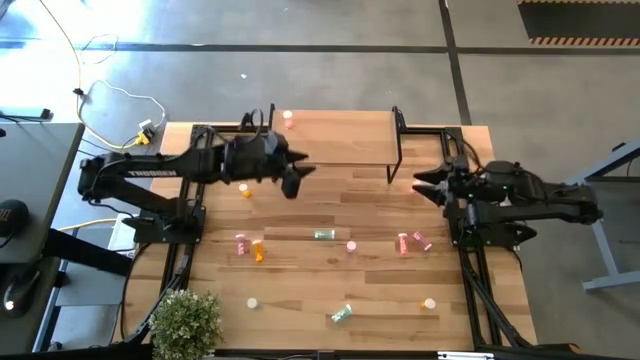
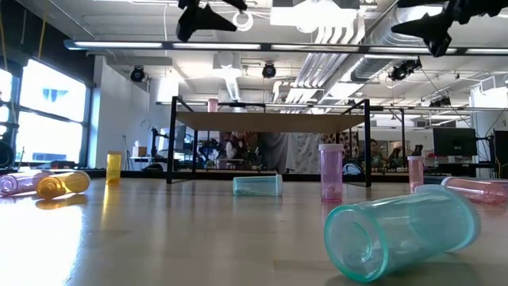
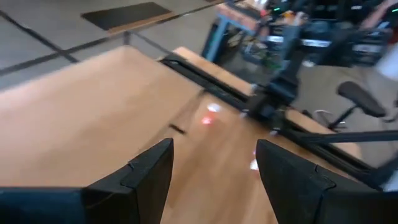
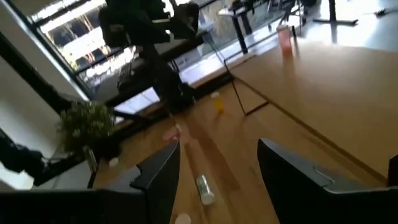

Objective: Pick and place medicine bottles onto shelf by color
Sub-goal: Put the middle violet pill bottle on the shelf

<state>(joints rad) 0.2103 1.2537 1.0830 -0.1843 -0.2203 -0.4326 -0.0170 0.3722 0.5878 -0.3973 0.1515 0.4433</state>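
Note:
The shelf (image 1: 330, 138) stands at the table's far middle, with one pink bottle (image 1: 288, 119) upright near its far left corner. Pink, orange and teal bottles stand or lie scattered on the table: an orange one (image 1: 244, 190), a pink and orange pair (image 1: 240, 242), a teal one (image 1: 324, 235), pink ones (image 1: 403, 243) and a teal one (image 1: 342, 314) near the front. My left gripper (image 1: 300, 172) hangs open and empty above the shelf's front left part (image 3: 74, 124). My right gripper (image 1: 425, 185) is open and empty, raised beside the shelf's right end.
A small potted plant (image 1: 185, 320) stands at the table's near left corner. A loose light cap (image 1: 253, 302) and an orange bottle (image 1: 429, 303) lie near the front. In the low view a teal bottle (image 2: 401, 230) lies close to the camera.

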